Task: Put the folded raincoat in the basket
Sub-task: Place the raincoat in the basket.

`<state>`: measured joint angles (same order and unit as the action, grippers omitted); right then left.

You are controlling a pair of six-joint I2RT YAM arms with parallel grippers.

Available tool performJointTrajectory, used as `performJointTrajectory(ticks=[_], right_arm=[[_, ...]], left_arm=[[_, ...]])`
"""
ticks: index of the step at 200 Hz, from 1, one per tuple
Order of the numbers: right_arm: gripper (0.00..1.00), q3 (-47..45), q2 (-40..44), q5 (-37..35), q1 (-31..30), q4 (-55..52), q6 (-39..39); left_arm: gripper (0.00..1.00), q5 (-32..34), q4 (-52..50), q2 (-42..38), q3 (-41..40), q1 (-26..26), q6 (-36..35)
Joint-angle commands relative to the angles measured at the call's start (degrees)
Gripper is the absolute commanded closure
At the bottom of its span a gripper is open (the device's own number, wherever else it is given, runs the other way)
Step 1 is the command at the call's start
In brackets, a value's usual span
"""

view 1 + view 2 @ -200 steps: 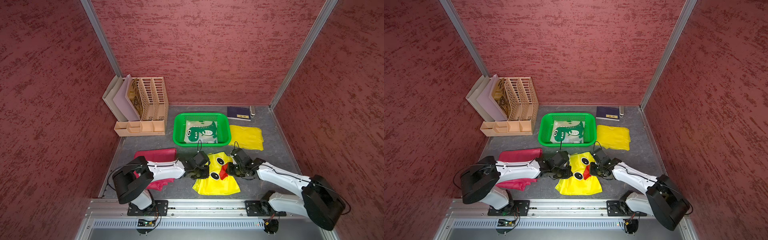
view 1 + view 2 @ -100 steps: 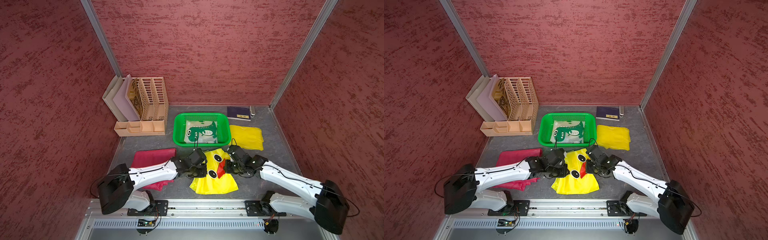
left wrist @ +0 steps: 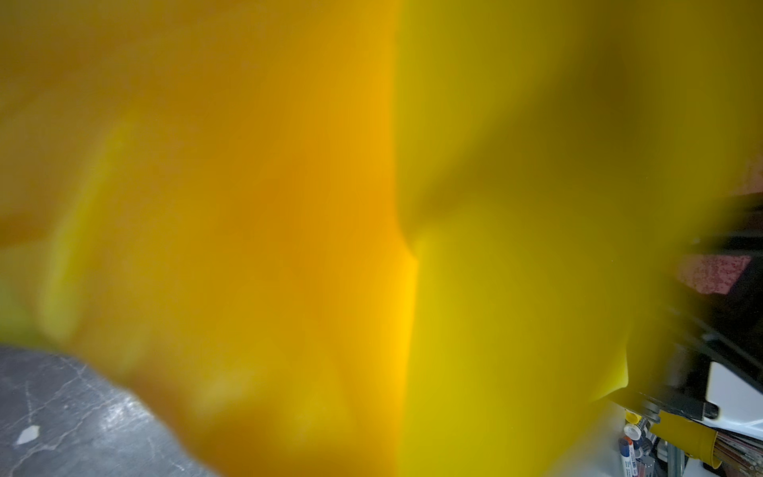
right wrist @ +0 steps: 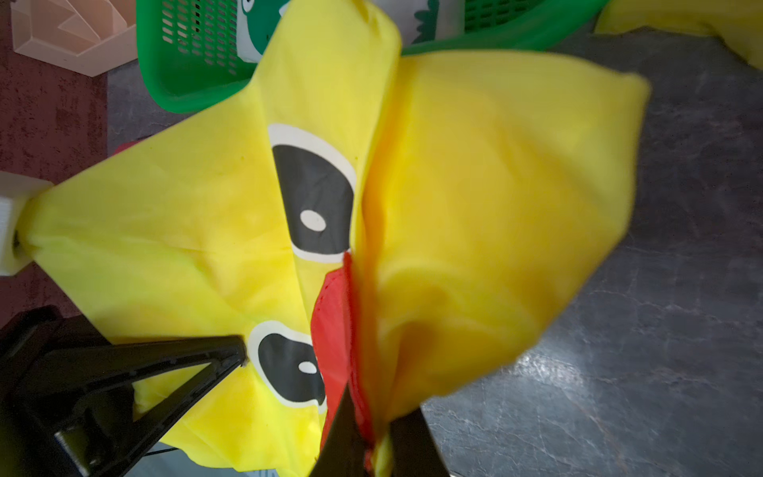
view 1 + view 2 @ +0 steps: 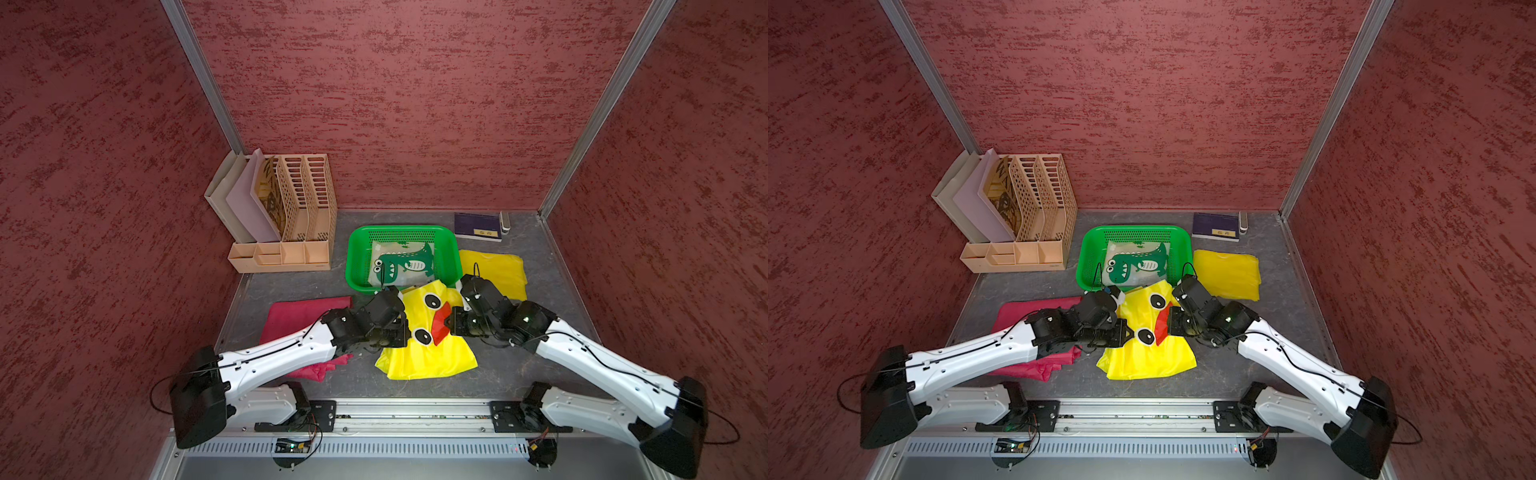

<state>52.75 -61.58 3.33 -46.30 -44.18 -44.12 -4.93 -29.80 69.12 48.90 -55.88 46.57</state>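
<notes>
Pinching opposite sides, your left hand (image 5: 400, 332) and right hand (image 5: 450, 326) hold the raincoat (image 5: 430, 359) up between them, both equally near. The basket (image 5: 356, 249) lies straight ahead, the raincoat's far tip at its near rim. Count one red cloth (image 5: 299, 318), one basket holding one dinosaur coat (image 5: 403, 264), one yellow cloth (image 5: 500, 270).

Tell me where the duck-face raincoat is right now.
In both top views the duck-face raincoat is pinched mid-scene between the left and right jaws, its far tip at the green basket's near rim and the red cloth on its left.
</notes>
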Motion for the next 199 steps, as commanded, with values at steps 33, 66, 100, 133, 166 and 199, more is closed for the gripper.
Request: performJointTrajectory(ticks=[33, 66, 100, 133, 166, 199], right_arm=[[1.0, 8.89, -4.84, -2.74, -0.62, 0.31, 2.26], [1.0, 14.79, -9.33, -3.33, 0.39, 0.11, 4.15], [1.0, 19.98, -13.23, -2.1, 4.1, 0.97, 7.26], [1.0, 25.22, -18.32, 1.6, 7.85, 2.76, 10.11], [1.0, 27.14, -23.77, 2.96, 11.88, 6.03, 11.0], [1.0, 28.28, -28.0, 6.01, 15.43, 10.09, 11.05]], left_arm=[[1.0, -1.92, -0.94, -3.22, 4.17, 7.19, -5.07], [1.0, -3.84, -1.97, -1.64, 8.37, 11.47, -8.33], [1.0, -5.07, -1.33, 0.67, 11.2, 15.89, -11.93], [1.0, -10.29, -0.02, 4.97, 14.53, 21.9, -15.1], [1.0, -13.96, 1.5, 10.95, 18.96, 26.37, -17.8], [1.0, -15.94, 5.14, 16.62, 21.69, 30.46, -20.51]])
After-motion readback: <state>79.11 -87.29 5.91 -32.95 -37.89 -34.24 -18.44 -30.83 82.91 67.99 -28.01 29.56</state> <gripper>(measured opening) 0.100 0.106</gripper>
